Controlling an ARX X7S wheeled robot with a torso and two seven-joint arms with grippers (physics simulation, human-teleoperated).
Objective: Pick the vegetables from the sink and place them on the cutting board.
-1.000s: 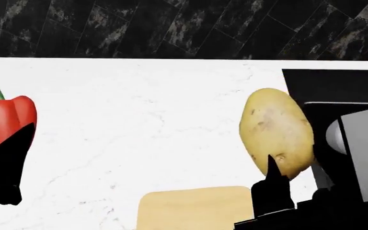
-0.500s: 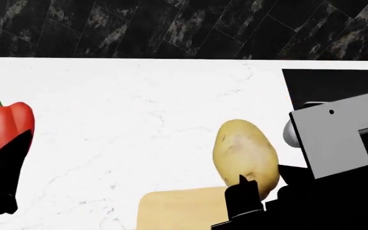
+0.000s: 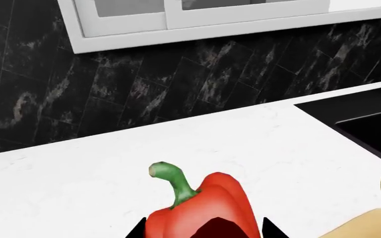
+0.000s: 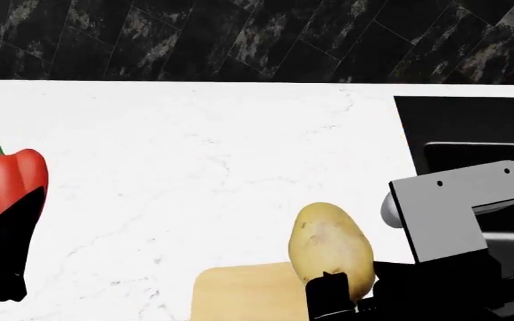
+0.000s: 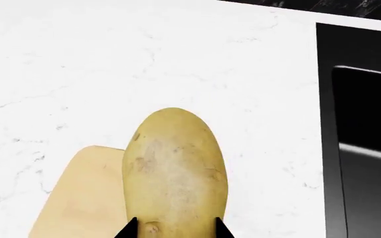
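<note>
On the left, the bell pepper is pinched in the left gripper and held above the countertop, stem up and curling left, well left of the board. Toward the middle, the cutting board is seen at the near edge. Just right of that, the potato is clamped in the right gripper, long axis upright, over the board's right end. Far right, the sink is left empty of vegetables. Placement is judged to be in hand; next, lowering and release are called for.
</note>
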